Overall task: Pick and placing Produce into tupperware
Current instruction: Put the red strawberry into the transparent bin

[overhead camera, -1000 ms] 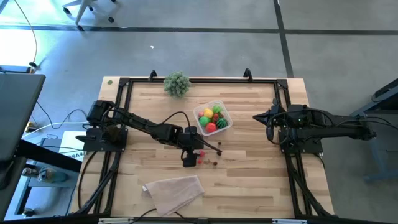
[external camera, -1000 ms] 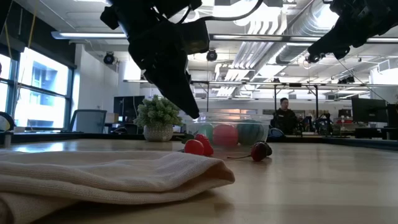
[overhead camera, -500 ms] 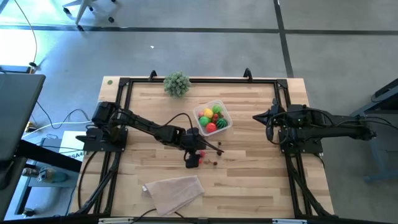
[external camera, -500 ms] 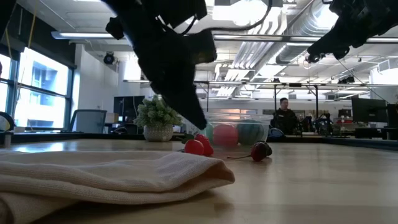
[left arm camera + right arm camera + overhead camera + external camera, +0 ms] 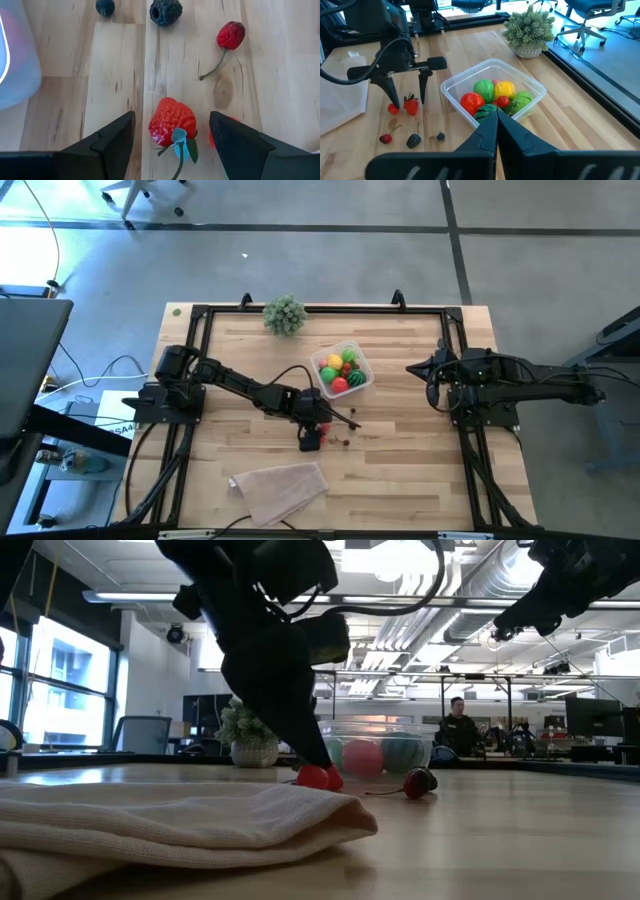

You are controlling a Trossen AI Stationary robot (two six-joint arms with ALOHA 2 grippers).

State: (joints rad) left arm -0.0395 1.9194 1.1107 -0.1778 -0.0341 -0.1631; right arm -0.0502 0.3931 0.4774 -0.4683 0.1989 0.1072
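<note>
Fingers [image 5: 115,137] of left gripper [image 5: 172,137] straddle strawberry [image 5: 171,122].

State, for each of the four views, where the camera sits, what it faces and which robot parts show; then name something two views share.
High: overhead, facing down; both arms, table.
Low: tabletop height, facing the room; left arm above strawberry.
Left wrist: faces down; its open end effector straddles the strawberry.
Right wrist: faces across the table; its shut end effector, container.
Shared: both wrist views show the strawberry.

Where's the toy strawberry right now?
The strawberry lies on the wooden table, between the open fingers of the left claw, a little way from the clear tupperware of produce.
</note>
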